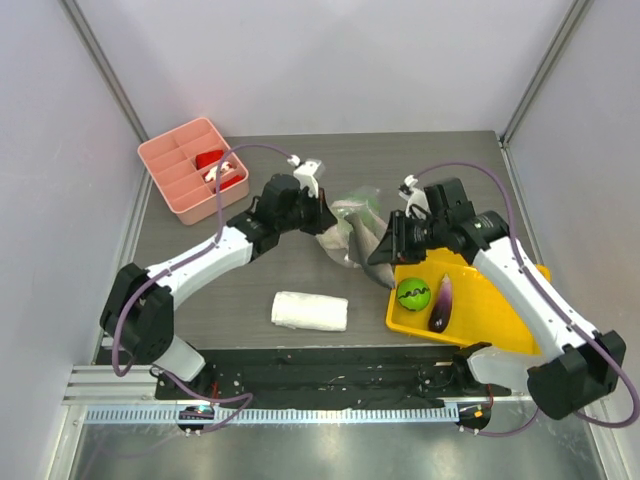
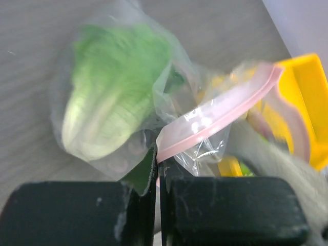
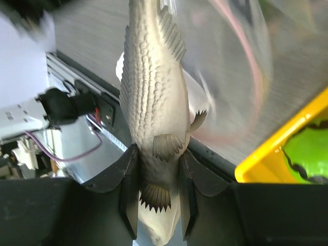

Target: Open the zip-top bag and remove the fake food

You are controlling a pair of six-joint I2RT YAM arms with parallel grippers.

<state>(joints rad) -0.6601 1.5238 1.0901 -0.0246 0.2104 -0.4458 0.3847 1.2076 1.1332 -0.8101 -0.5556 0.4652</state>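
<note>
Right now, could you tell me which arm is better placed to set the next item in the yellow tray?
Right. The right gripper is shut on the toy fish close to the yellow tray, while the left gripper pinches the zip-top bag by its pink strip, with the cabbage inside.

Bag (image 2: 207, 146) clear, crinkly, glossy plastic; fish (image 3: 152, 102) scaly, ridged, matt; table (image 1: 250, 285) matt woodgrain.

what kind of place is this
Probably a robot lab test cell: white walls box in a grey table, the left arm and right arm stand by a metal rail, and the props are toys, like the plastic fish.
</note>
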